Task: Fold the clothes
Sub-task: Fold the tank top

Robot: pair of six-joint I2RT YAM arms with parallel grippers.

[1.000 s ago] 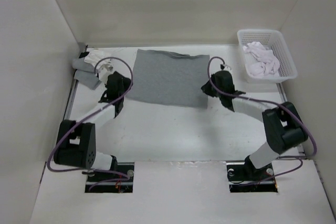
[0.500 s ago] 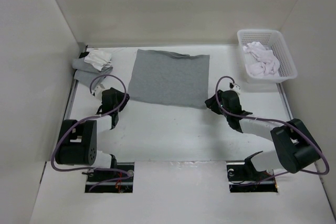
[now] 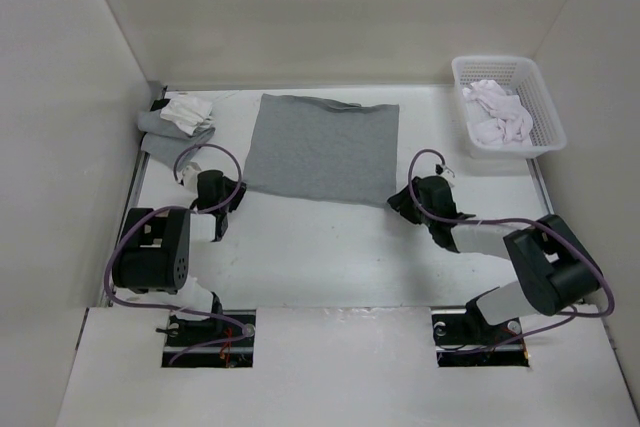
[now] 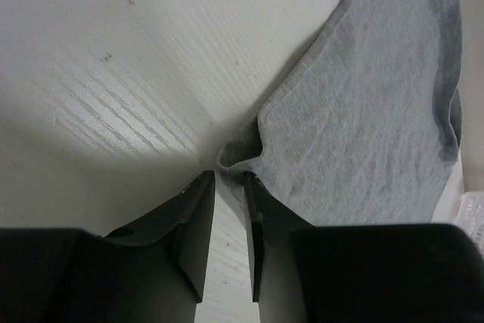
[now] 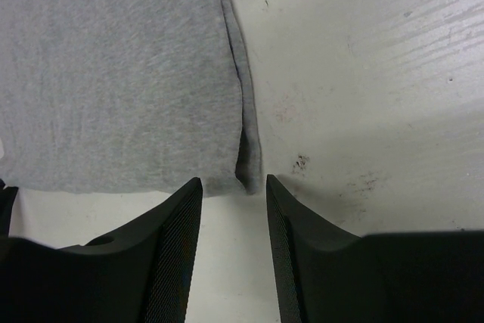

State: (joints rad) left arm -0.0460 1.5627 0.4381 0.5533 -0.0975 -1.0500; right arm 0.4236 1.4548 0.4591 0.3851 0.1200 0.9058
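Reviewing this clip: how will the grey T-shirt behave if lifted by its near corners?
Probably floppy: the grey T-shirt lies flat with one near corner curled up. Likely light, since the knit looks thin. Its folded-under side edge may slip open when raised.

White garments [image 3: 497, 112] are heaped in a white basket [image 3: 515, 150]; a white cloth [image 3: 187, 110] is laid on a grey cloth [image 3: 158, 137].

The left arm [image 3: 152, 262] and right arm [image 3: 545, 267] are built from chunky black joints and white tubes, with purple cables [image 3: 208, 145] looped alongside
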